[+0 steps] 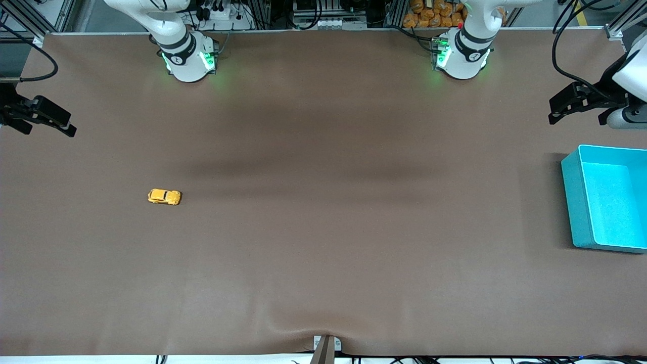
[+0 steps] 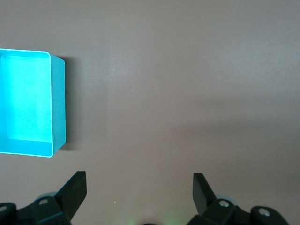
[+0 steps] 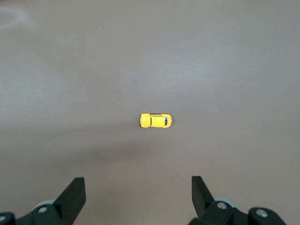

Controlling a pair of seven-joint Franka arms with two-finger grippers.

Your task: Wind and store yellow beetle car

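Two arms, one toy, one bin: catalogue of the scene.
Item, yellow beetle car (image 1: 164, 196): resting on its wheels on the brown counter (image 1: 323, 242), toward the right arm's end, untouched and alone.
Item, teal bin (image 1: 606, 199): open-topped, nothing visible inside, at the left arm's end of the counter, well apart from the car.
Right claw (image 1: 38, 116): raised over the counter edge at the right arm's end, fingers spread wide, nothing between them; its wrist view looks down on the car, which sits ahead of the fingertips, not between them.
Left claw (image 1: 581, 103): raised over the counter near the bin, at the left arm's end, fingers spread, nothing held; its wrist view shows the bin off to one side.
Arm pose: both arms swung out to their own ends of the counter, claws hanging clear of the surface.
Progress: none judged done; car not gripped, not wound, not in the bin.
Remaining: pick up the car, wind it, carry it to the bin.
Likely first mover: right arm, being closest to the car.
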